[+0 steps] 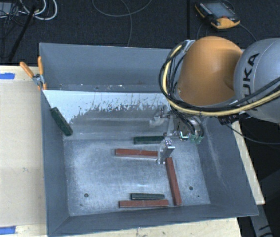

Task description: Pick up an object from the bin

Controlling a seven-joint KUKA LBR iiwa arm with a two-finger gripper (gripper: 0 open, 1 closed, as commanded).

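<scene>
Orange wrist cover (206,70) looms over the grey bin (105,68) and hides much of the gripper (165,152), so whether it is wide or narrow cannot be told. It sits low at the right end of a reddish-brown bar (135,153) lying mid-bin, just below a dark green bar (147,139), likely because these lie flat and apart.

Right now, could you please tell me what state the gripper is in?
Gripper: cannot be told; it sits at the right end of the middle red-brown bar.
</scene>
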